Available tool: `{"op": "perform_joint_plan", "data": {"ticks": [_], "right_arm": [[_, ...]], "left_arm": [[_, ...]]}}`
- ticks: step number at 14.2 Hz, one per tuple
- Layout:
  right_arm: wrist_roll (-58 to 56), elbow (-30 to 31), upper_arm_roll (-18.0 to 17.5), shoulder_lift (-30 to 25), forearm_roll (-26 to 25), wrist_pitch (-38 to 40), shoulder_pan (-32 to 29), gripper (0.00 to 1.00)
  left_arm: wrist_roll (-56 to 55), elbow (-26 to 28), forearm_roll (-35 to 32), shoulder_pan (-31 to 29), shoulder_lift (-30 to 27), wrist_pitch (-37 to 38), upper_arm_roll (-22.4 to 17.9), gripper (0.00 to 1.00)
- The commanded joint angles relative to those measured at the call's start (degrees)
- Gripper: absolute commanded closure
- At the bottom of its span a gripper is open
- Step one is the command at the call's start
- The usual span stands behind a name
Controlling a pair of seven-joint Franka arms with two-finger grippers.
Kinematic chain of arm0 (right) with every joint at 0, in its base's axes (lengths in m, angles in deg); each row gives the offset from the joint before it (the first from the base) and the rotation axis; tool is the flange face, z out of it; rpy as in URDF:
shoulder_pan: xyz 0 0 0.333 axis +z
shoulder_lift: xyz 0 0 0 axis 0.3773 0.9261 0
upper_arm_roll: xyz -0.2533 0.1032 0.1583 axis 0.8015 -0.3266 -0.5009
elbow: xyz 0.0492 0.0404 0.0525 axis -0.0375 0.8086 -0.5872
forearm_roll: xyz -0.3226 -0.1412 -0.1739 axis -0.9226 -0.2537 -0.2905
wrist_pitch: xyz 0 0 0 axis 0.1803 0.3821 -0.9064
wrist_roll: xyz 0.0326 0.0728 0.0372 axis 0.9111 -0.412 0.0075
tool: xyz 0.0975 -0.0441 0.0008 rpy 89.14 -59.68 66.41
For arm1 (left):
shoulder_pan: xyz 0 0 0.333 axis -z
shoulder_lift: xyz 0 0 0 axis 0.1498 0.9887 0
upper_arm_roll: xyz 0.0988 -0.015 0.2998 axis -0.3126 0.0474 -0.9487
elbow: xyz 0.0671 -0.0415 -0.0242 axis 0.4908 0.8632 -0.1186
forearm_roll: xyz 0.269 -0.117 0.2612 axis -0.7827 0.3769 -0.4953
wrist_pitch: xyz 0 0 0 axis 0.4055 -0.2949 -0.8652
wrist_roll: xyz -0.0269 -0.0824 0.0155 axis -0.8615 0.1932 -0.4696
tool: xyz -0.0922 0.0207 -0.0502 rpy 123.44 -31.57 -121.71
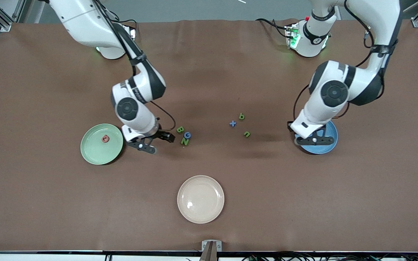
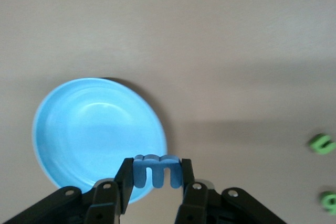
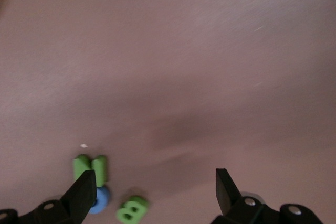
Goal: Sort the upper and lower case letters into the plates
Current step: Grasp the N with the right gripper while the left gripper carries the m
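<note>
The table point(image 1: 209, 72) is covered with a brown cloth, and my two arms stand at its upper edge in the front view. My right end effector point(image 1: 156, 141) is low over the cloth, between the green plate point(image 1: 96, 154) and a small group of capitals: a green B point(image 1: 180, 129), a blue G point(image 1: 187, 135) and a green N point(image 1: 184, 141), all touching or almost touching. A pink letter point(image 1: 105, 138) lies already in the green plate. Toward the left arm's end lie a blue x point(image 1: 233, 123), a green b point(image 1: 241, 116) and a green u point(image 1: 246, 134), a little apart from each other. My left end effector point(image 1: 314, 139) hangs over the blue plate point(image 1: 332, 143). A beige plate point(image 1: 200, 215) lies nearest to the camera.

In the left wrist view, my left end effector point(image 2: 157, 174) is closed on a blue m point(image 2: 157, 170), pinched across its width, over the rim of the blue plate point(image 2: 84, 129).

In the right wrist view, my right end effector point(image 3: 156, 188) is wide open and holds nothing; the N point(image 3: 90, 167), G point(image 3: 101, 201) and B point(image 3: 131, 209) are close to one finger.

I judge these letters to be very light, flat and probably a little soft, so not fragile. They are tiny, so I should take each one across its narrow flat sides, and separate the crowded capitals carefully.
</note>
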Motion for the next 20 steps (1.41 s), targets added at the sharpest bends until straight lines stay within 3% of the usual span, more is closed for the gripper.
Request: {"op": "perform_joint_plan", "data": {"ticks": [1, 5, 9, 12, 16, 18, 20], "right_arm": [[4.3, -4.3, 0.6, 5.0, -0.1, -2.5, 2.5, 0.0], [6.5, -5.0, 0.8, 7.7, -0.2, -6.3, 4.9, 0.06], [8.3, -6.5, 1.1, 9.3, -0.7, -6.3, 6.2, 0.2], [8.3, -6.4, 1.1, 9.2, -1.5, -6.2, 6.2, 0.48], [8.3, -6.4, 1.1, 8.8, -1.4, -5.4, 5.5, 0.97], [7.4, -6.0, 1.2, 7.9, -1.6, -3.9, 4.0, 1.0], [2.9, -5.4, 1.3, 4.2, -1.9, 2.4, 1.2, 1.0]], "left_arm": [[5.8, 10.9, -0.9, -4.3, -3.6, -11.8, 0.5, 0.73], [7.8, 16.3, -2.0, -6.0, -1.7, -20.7, 0.3, 0.73], [8.5, 17.4, -5.9, -8.7, -0.2, -21.4, 0.4, 0.72], [8.5, 17.7, -6.0, -8.7, 1.0, -22.3, 0.4, 0.72], [8.6, 19.9, -7.4, -11.2, 4.2, -29.4, 0.4, 0.72], [8.6, 19.9, -7.7, -11.3, 4.6, -29.5, 0.4, 0.72], [8.6, 19.9, -7.7, -11.6, 5.0, -29.6, 0.4, 0.7]]}}
